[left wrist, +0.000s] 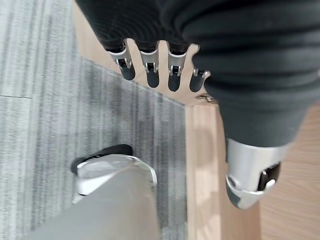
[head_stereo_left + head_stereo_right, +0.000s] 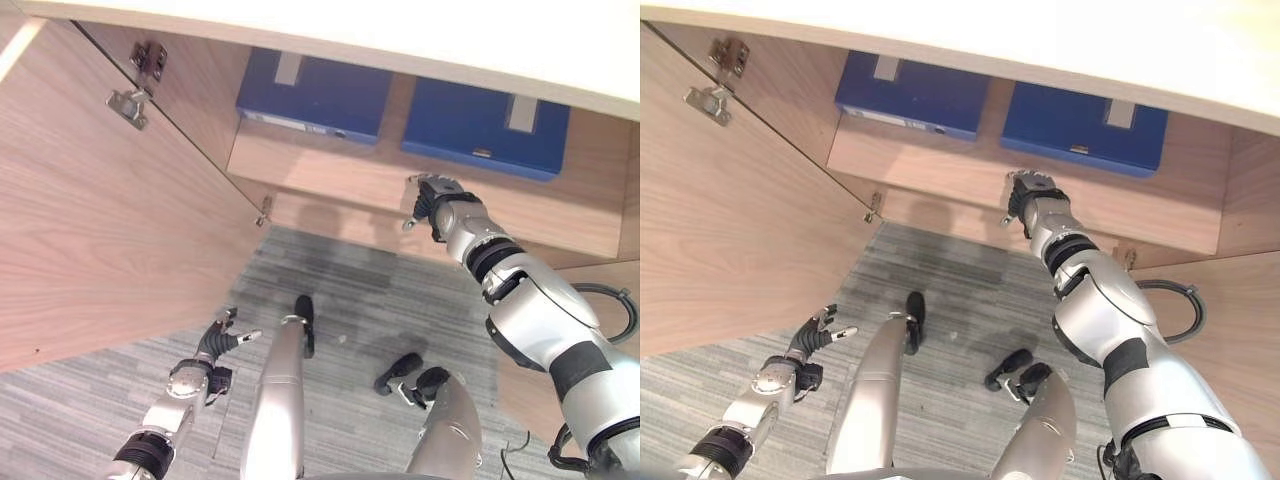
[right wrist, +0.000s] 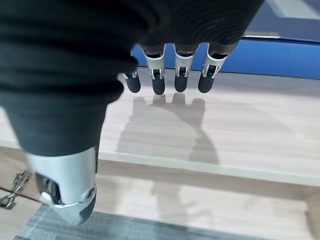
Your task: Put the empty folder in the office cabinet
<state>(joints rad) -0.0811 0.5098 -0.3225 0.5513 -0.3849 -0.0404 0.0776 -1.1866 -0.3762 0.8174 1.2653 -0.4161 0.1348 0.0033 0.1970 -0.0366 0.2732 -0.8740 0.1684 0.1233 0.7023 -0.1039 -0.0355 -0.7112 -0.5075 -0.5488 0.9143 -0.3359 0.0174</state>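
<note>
Both blue folders (image 2: 314, 95) (image 2: 486, 127) are partly hidden under the cabinet top (image 2: 420, 40).

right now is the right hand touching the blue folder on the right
Apart. In the left eye view, bare shelf shows between the right hand and the blue folder.

folders (image 2: 485, 125): blue | cabinet (image 2: 90, 200): light wood grain | carpet (image 2: 350, 290): grey, striped

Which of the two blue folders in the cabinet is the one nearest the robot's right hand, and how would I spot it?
Start at the open wooden cabinet and find its shelf, where two blue folders lie flat side by side. The one you want is the right-hand folder, just beyond the right hand. Its neighbour, the left folder, lies nearer the open door and its hinges.
</note>
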